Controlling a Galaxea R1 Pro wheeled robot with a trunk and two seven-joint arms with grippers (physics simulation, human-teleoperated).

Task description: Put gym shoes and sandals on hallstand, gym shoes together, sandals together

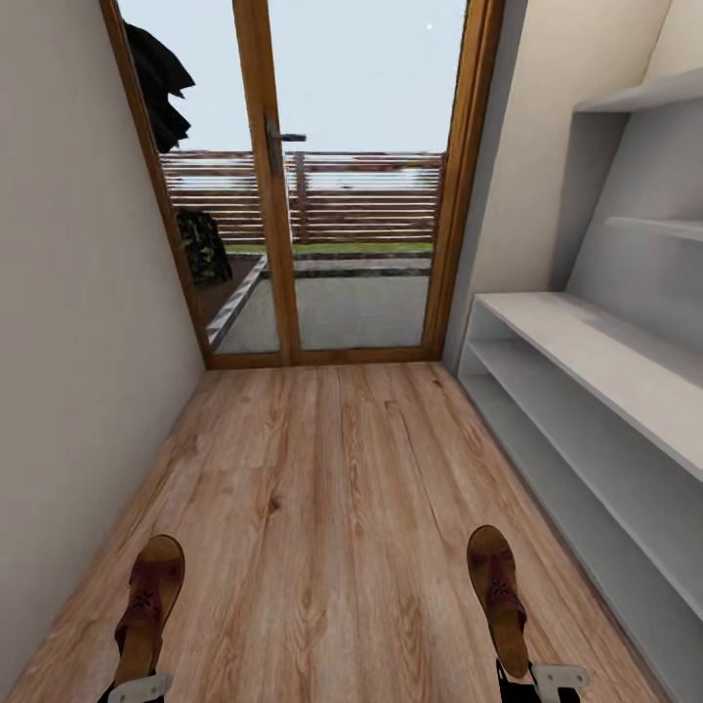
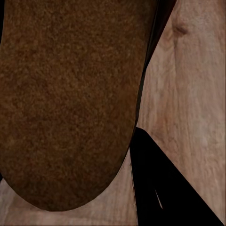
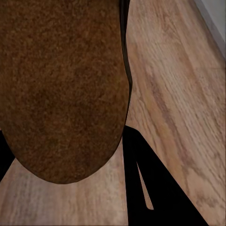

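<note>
Two dark brown sandals are held up over the corridor floor (image 1: 332, 488), toes pointing toward the door. My left gripper (image 1: 135, 685) is shut on the heel end of the left sandal (image 1: 146, 600); its brown sole (image 2: 66, 94) is close to the left wrist camera, beside a black finger (image 2: 162, 188). My right gripper (image 1: 535, 680) is shut on the right sandal (image 1: 498, 596), whose sole (image 3: 61, 84) sits beside a black finger (image 3: 155, 183). The pale grey hallstand (image 1: 596, 366) runs along the right wall with two open tiers. The gym shoes are out of view.
A wood-framed glass door (image 1: 293, 186) closes the corridor's far end. A plain wall (image 1: 68, 342) borders the left side. Two staggered shelves (image 1: 644, 98) rise above the hallstand's top. Bare wood planks lie between me and the door.
</note>
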